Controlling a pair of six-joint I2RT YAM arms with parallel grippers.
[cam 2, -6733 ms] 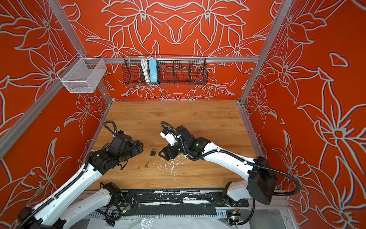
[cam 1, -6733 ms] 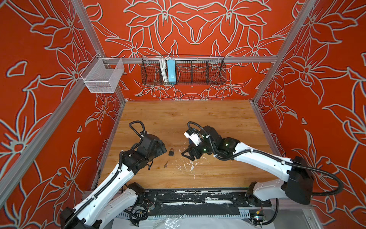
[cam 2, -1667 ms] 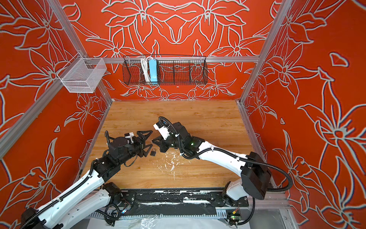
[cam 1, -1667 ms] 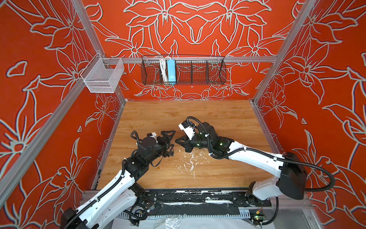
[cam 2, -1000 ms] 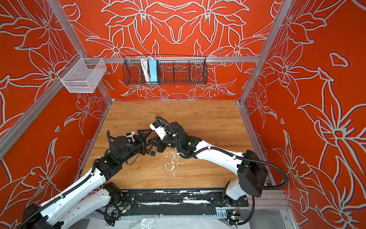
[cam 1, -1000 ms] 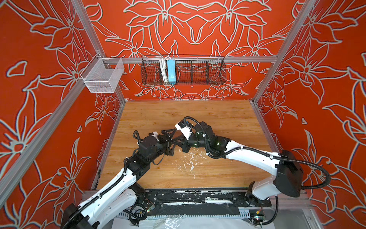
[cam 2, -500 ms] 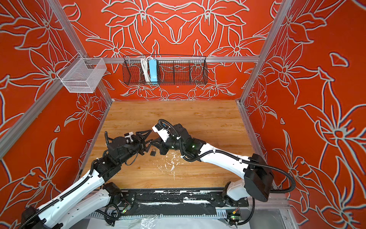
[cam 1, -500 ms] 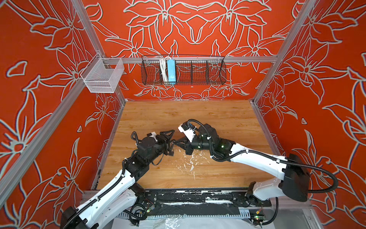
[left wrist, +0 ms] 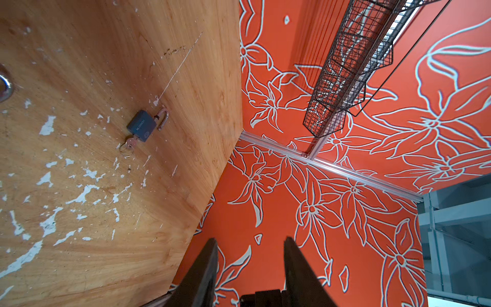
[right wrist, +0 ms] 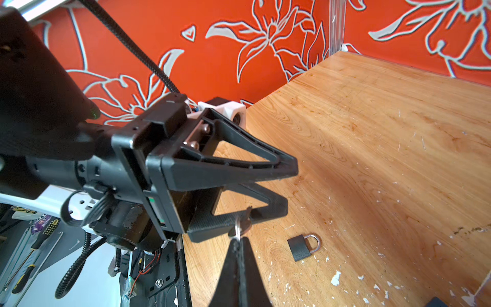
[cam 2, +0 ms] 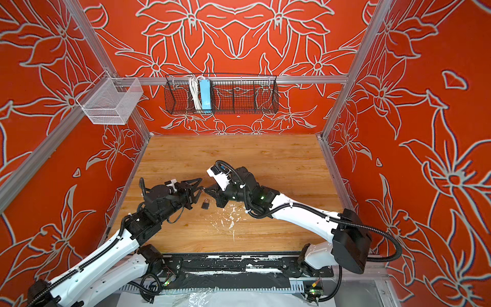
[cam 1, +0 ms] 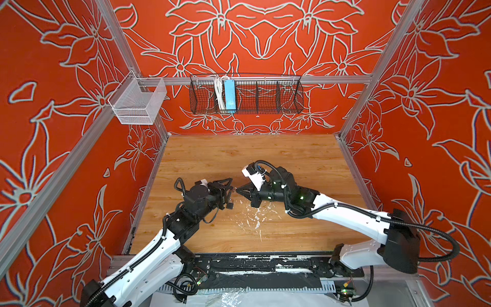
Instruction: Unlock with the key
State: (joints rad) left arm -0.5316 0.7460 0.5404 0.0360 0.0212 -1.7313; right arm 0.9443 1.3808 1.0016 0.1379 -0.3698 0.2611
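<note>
Key [right wrist: 246, 224]: off the table, ring end pinched in R gripper [right wrist: 240, 240], fingers tight together. Blade sits at one finger of L gripper [right wrist: 288, 188], contact unclear. L fingers part-open, gap btwn them, nothing clamped.
Padlock [cam 2: 206, 204]: flat on wood table [cam 2: 265, 159], shackle down, near both gripper tips, untouched.

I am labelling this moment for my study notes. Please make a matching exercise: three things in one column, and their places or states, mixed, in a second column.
Things:
1. padlock
2. right gripper
3. blue power strip

Places or states:
A. in the wire basket on the back wall
B. lying on the wooden table
C. shut on the key

Pairs: 1-B, 2-C, 3-A
</note>
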